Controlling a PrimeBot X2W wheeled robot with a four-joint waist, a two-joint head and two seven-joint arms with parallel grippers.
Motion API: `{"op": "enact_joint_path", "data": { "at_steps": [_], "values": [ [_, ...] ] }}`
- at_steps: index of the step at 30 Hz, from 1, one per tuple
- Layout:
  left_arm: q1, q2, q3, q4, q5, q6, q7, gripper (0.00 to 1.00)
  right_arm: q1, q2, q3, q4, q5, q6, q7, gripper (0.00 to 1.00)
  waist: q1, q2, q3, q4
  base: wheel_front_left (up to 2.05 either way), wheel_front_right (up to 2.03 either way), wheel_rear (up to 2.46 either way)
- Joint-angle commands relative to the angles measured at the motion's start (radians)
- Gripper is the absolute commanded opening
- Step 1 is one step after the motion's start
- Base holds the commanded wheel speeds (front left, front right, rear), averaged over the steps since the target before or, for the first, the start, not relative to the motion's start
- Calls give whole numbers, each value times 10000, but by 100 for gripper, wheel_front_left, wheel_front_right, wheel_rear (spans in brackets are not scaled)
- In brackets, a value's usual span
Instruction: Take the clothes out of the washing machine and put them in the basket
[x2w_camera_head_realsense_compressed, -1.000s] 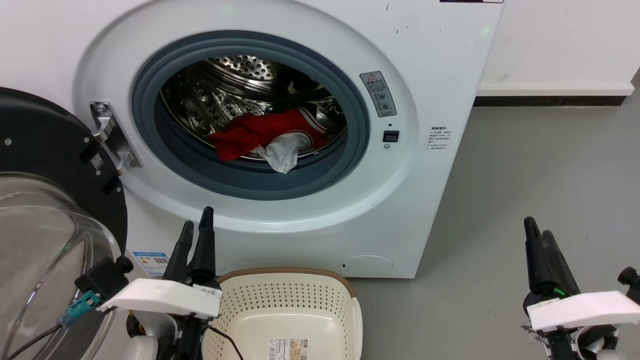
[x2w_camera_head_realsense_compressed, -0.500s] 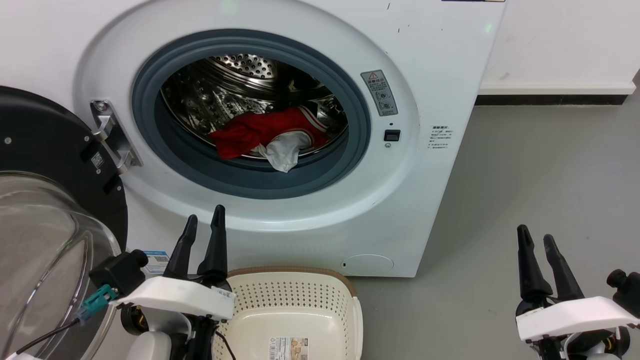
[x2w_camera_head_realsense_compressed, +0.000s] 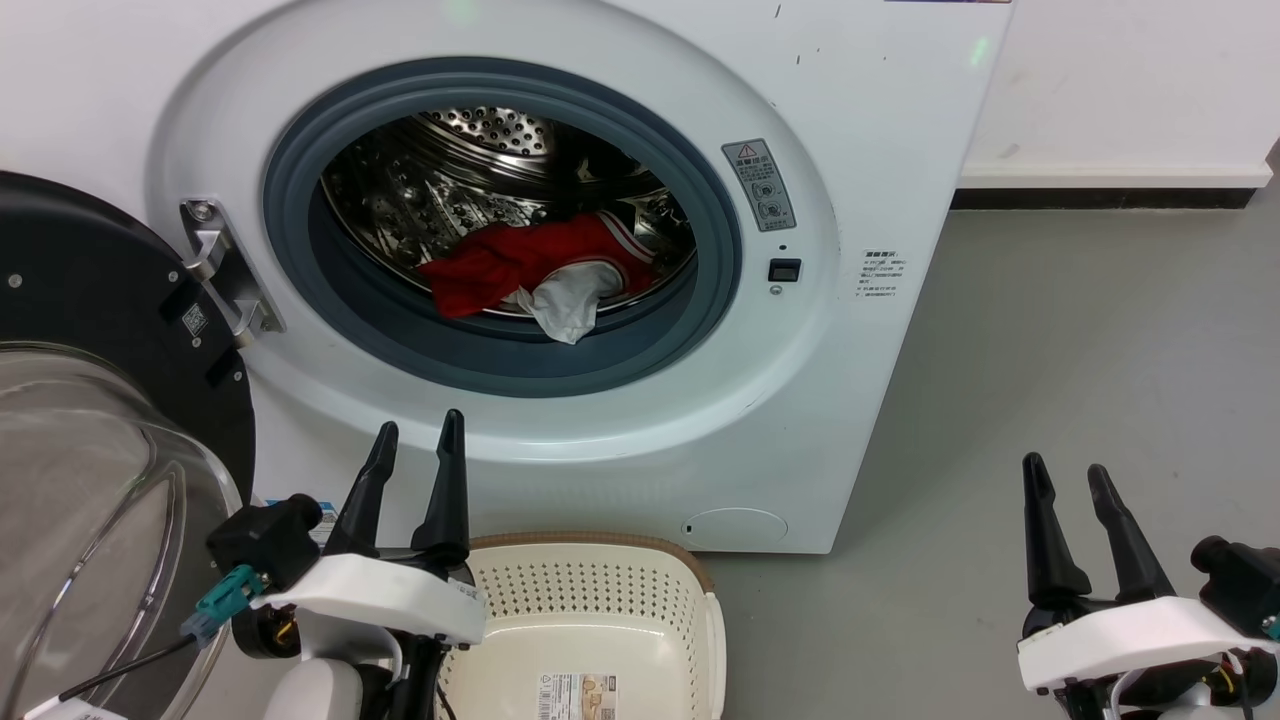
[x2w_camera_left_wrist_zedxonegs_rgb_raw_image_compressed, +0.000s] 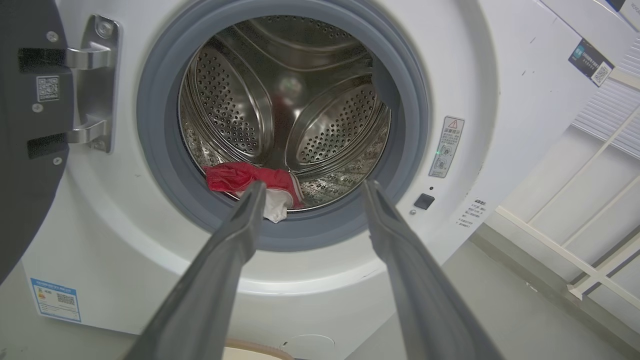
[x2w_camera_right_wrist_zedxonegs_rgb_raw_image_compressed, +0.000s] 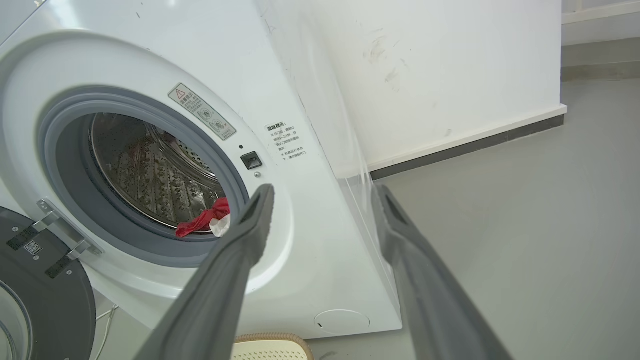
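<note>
clothes: the clothes (x2w_camera_head_realsense_compressed: 535, 275) lie at the front lip of the drum, a red garment with a white piece hanging over the grey ring (x2w_camera_head_realsense_compressed: 500, 350) at the lower edge of the opening; nothing is touching them.
washing machine: the washing machine (x2w_camera_head_realsense_compressed: 880, 150) stands on the floor (x2w_camera_head_realsense_compressed: 1080, 380) with its door (x2w_camera_head_realsense_compressed: 90, 300) swung fully open at the left edge.
basket: the basket (x2w_camera_head_realsense_compressed: 600, 590) sits on the floor just before the machine's lower front, with no clothes in it.
left gripper: the left gripper (x2w_camera_head_realsense_compressed: 415, 440) hovers beside the basket's left rim, jaws apart, aimed at the opening in its wrist view.
right gripper: the right gripper (x2w_camera_head_realsense_compressed: 1065, 480) hovers well apart to the right over the floor, jaws apart and empty.
step: the reach towards the clothes, by my judgement; nothing is taken out yet.
next move: the left gripper needs to rise and enter the drum over the grey ring, then close on the red fabric.
change: both sets of jaws were already apart a second ago and still are; the left gripper has edged right, the right one left.
</note>
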Motion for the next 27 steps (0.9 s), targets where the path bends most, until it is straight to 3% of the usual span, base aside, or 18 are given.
{"op": "enact_joint_path", "data": {
  "at_steps": [1, 27],
  "values": [
    [-268, 23, -20, -56, 281, 41, -93, 100, 14, -38, 25, -57, -315, 1, -102, 100, 0, 0, 6, 2, 0, 0, 0],
    [-229, 23, -123, 105, 2579, 318, -680, 100, 69, -38, 44, 261, -2836, -1, -668, 100, 0, 0, 14, 49, 0, 0, 0]
  ]
}}
